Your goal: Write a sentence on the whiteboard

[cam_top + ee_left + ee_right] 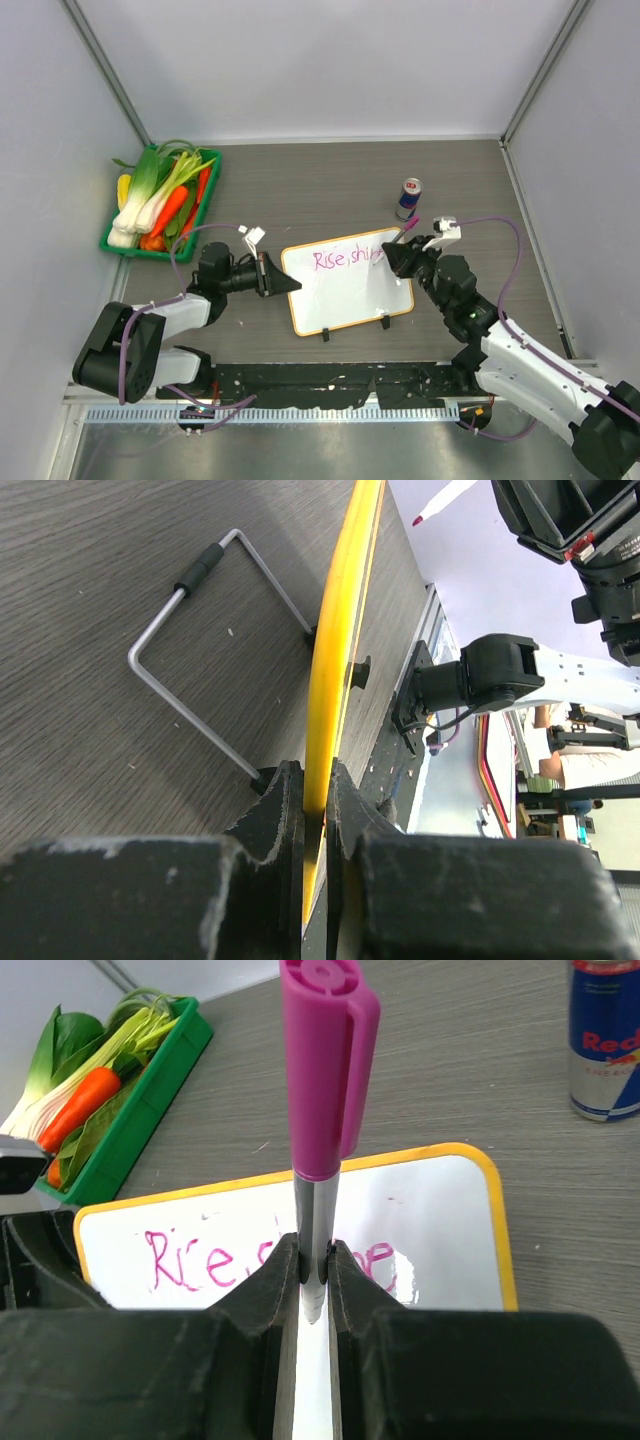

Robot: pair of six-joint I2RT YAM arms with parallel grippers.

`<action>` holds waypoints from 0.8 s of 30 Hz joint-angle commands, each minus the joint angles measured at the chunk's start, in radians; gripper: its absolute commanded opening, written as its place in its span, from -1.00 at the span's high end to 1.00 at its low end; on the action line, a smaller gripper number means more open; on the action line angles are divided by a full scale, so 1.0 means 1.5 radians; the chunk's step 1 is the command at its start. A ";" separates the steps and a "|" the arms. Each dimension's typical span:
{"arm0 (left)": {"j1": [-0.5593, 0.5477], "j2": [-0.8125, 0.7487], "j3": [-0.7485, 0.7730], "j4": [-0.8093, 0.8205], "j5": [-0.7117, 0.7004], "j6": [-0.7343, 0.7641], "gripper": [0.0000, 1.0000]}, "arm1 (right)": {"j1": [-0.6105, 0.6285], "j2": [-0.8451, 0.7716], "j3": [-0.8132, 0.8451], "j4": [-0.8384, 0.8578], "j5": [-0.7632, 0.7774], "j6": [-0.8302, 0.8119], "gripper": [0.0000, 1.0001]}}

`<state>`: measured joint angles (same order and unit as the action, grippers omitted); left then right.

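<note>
The whiteboard (350, 298) sits on the bench (300, 190) between the two arms, with its long axis running left to right and its clip feet on the near edge. It leans on the wire stand (190, 660) at its back. The sentence (345, 258) runs in pink along the board's far half. Its last letters lie under the right pincer (397, 262), which hangs over the board's far right corner, pinched narrow on a marker (320, 1090) with the cap end up. The tip seems just off the surface. The left pincer (284, 276) clamps the board's left short edge, its forearm low. The right arm looks best placed to write, with bare board nearer the feet.
</note>
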<state>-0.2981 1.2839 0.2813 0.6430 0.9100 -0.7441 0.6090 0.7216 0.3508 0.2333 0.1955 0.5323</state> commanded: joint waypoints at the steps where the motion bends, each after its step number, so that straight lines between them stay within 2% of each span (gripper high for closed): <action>1: 0.002 0.016 0.003 -0.039 -0.067 0.043 1.00 | 0.029 -0.008 0.016 0.046 -0.003 -0.038 0.97; 13: 0.002 0.017 0.004 -0.039 -0.066 0.044 1.00 | 0.107 0.012 -0.015 0.114 0.093 -0.060 0.98; 24: 0.002 0.024 0.006 -0.038 -0.062 0.043 1.00 | 0.133 0.070 -0.024 0.193 0.115 -0.055 0.98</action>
<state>-0.2981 1.2953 0.2852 0.6468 0.9131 -0.7441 0.7944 0.8154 0.3103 0.4133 0.3248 0.4610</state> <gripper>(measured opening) 0.083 0.171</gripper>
